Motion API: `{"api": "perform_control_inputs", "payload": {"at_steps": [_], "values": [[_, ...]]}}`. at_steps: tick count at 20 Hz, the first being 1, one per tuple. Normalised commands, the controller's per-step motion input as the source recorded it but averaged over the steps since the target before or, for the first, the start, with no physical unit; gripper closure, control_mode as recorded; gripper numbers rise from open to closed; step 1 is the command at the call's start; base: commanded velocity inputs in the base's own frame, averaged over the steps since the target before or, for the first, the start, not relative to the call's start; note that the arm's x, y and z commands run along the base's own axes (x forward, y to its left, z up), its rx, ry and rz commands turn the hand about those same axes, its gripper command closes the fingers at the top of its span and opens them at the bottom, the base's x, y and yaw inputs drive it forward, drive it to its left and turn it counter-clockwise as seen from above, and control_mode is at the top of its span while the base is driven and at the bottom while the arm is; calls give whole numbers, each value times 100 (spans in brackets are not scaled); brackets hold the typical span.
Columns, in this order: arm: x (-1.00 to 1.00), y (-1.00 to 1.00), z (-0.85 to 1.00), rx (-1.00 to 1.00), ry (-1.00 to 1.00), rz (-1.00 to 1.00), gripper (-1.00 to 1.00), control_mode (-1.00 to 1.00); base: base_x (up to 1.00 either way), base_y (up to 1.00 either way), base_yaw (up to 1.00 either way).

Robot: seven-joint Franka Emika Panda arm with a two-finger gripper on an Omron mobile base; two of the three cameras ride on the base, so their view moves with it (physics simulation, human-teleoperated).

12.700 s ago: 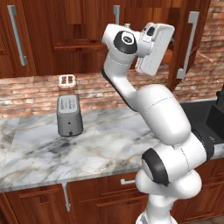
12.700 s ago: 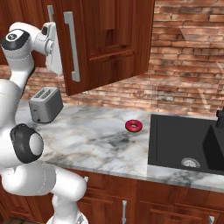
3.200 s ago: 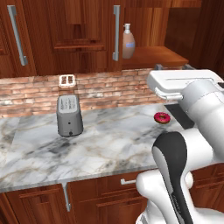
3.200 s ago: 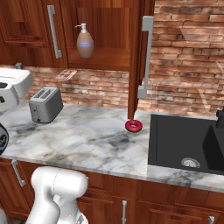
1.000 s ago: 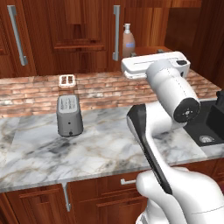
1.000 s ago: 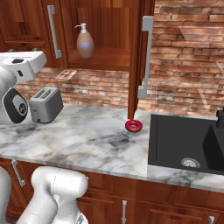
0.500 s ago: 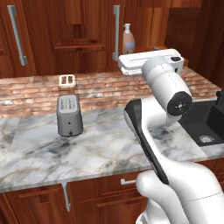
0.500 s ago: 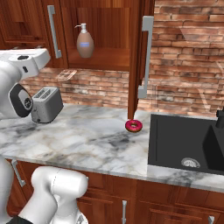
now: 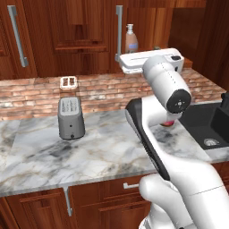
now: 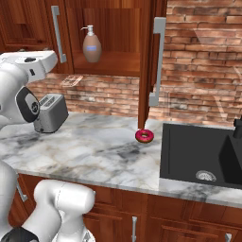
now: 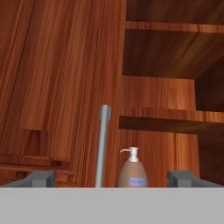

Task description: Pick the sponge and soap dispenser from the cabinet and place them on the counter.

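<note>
My right base view catches the doughnut (image 10: 144, 136) on the table (image 10: 94, 151). Soap dispenser (image 11: 132, 171) stands upright in the cabinet (image 11: 61, 87), nozzle pointing left; my jaws gape wide, empty.

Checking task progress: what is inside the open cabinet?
The soap dispenser stands on the cabinet floor; the shelf above looks bare. No sponge shows; the left part is hidden by the closed door.
</note>
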Motion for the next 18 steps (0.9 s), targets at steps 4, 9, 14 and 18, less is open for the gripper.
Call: {"api": "perform_control_inputs", "payload": {"at_steps": [4,9,14,18], "values": [[19,4,0,0,0,1,-100,-100,0,0,0],[17,6,0,0,0,3,-100,-100,0,0,0],[22,6,0,0,0,2,-100,-100,0,0,0],[29,1,0,0,0,0,-100,-100,0,0,0]]}}
